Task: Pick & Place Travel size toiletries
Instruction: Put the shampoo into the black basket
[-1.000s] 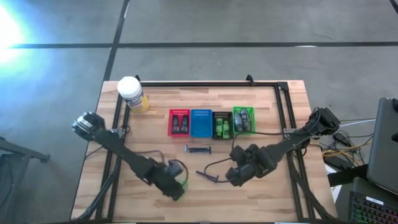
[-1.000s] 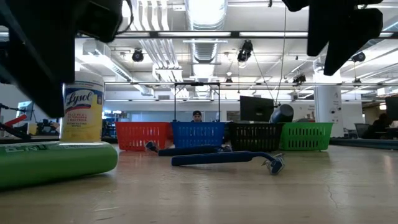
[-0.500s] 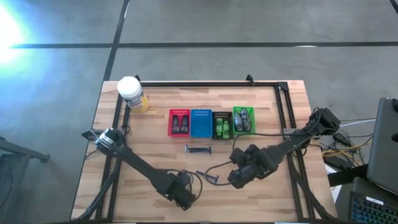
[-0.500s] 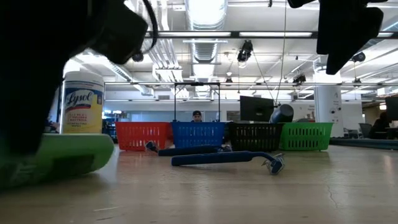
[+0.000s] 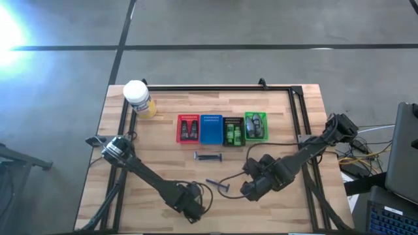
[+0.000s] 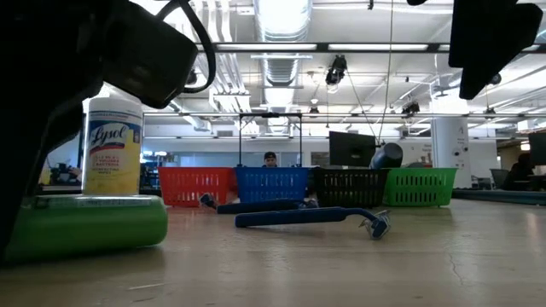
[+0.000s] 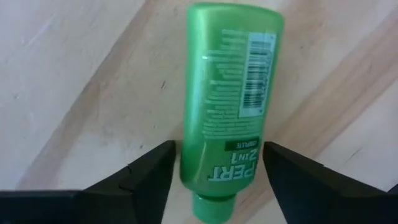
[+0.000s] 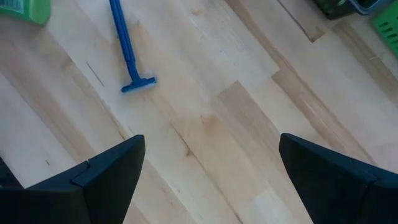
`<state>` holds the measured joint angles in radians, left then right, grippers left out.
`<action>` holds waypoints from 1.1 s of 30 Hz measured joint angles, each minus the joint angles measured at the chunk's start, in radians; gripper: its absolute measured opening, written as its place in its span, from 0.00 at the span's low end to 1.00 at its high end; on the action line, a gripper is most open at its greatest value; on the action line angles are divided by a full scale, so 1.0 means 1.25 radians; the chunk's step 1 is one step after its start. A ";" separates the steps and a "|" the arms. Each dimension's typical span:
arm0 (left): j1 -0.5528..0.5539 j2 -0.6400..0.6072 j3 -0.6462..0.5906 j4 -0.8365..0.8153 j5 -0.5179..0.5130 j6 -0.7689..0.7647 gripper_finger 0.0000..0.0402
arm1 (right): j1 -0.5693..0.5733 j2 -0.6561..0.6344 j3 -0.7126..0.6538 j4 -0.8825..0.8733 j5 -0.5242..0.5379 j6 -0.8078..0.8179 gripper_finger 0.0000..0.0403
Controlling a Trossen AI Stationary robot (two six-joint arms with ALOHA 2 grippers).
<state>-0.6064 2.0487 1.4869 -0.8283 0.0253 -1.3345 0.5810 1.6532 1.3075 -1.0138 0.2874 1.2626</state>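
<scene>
So we're on the grab of the green bottle [image 7: 231, 99], lying flat on the table [image 5: 163, 140] near the front edge; keep the L gripper [image 7: 214, 180] centred on the body just above the cap, come straight down, squeeze slow so it doesn't roll; fingers [image 7: 146, 171] sit part-open either side of the cap end, close beside it, not gripping yet. R gripper [image 8: 211, 180] hovers wide open, empty, near a razor [image 8: 127, 46].

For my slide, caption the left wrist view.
Left gripper open around a green bottle lying on the wooden table.
</scene>
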 joint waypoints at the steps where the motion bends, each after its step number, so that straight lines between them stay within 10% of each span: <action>1: 0.000 0.000 -0.001 0.000 0.000 0.015 0.61 | 0.003 0.000 0.000 0.001 0.000 0.004 0.91; 9: 0.000 -0.002 -0.007 -0.006 -0.011 0.138 0.39 | 0.035 -0.002 0.000 0.072 -0.004 0.014 0.91; 24: -0.033 -0.184 0.002 0.062 -0.498 0.462 0.40 | -0.041 -0.002 -0.001 0.344 -0.070 -0.048 0.91; 33: 0.000 -0.195 0.012 0.085 -0.516 0.552 0.40 | -0.102 -0.006 -0.001 0.500 -0.094 -0.047 0.91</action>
<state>-0.6067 1.8048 1.5021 -0.7215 -0.6203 -0.6447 0.4540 1.6459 1.3064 -0.3889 0.1696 1.2036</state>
